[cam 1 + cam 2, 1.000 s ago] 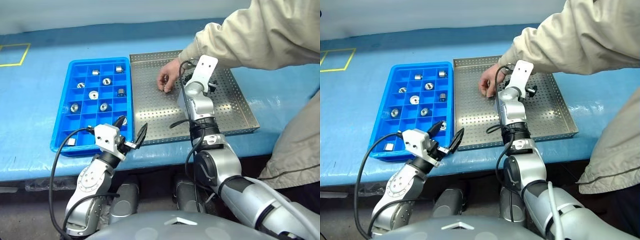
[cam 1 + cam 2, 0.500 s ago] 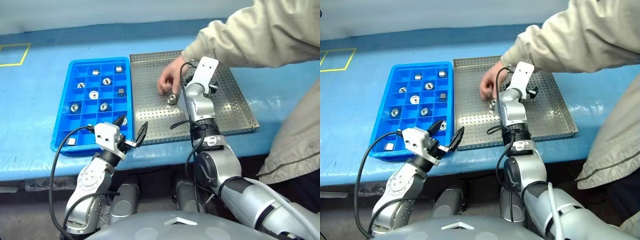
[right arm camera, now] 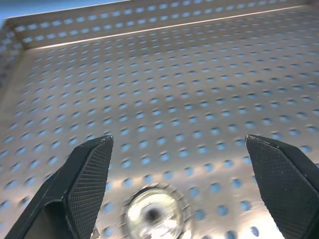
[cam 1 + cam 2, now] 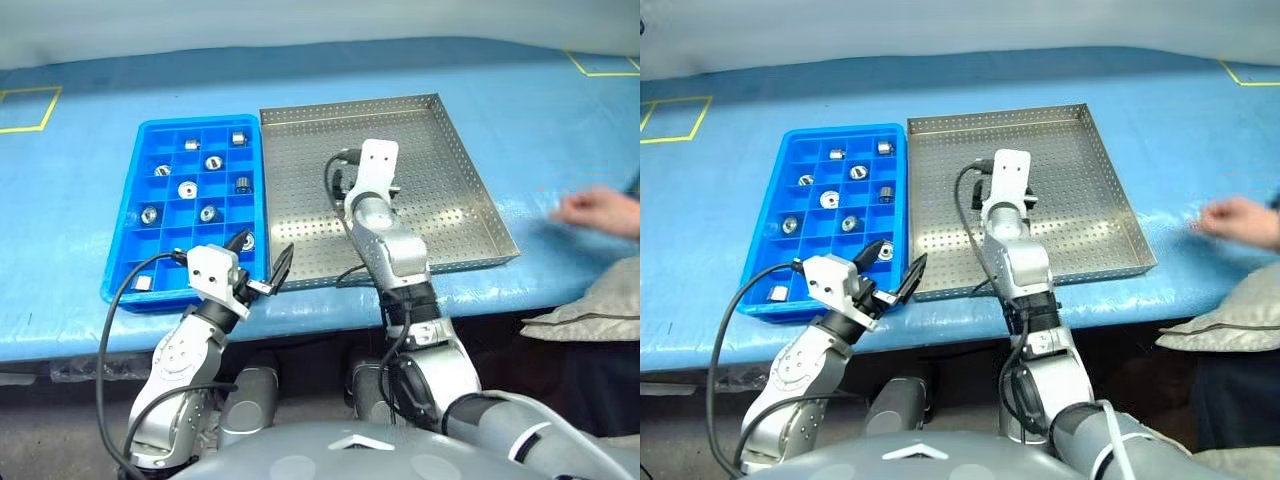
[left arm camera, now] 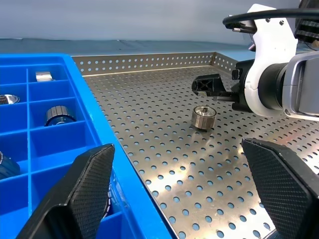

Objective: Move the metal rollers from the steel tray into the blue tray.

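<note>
- The right end effector [image 5: 212, 88] stood over the steel tray [image 4: 440, 150] with its two black fingers [image 3: 89, 179] spread wide and nothing between them.
- One metal roller [image 5: 204, 117] stood upright on the perforated floor just ahead of and below those fingers, between their tips in the right wrist view [image 3: 152, 215], not touched by either.
- No other roller could be seen on the steel tray around that end effector, though its arm hid part of the floor.
- The left end effector [image 4: 262, 262] hung at the near edge of the bench [image 4: 70, 190], beside the near corner of the blue tray [image 4: 120, 250], its fingers [image 5: 89, 179] also wide apart and empty.
- Ahead of the left end effector, the blue tray held about nine rollers [image 4: 187, 189], each in its own compartment; many compartments were bare.
- The blue tray lay just to the left of the steel tray, their long rims touching or nearly so.
- Well off to the right of the right end effector, a person's hand [image 4: 598, 211] rested blurred on the bench, clear of both trays.
- Judged from this, the task was mostly done: the bulk of the rollers sat in the blue tray, and the one visible roller was left to be gripped, lifted and carried left into a free compartment.
</note>
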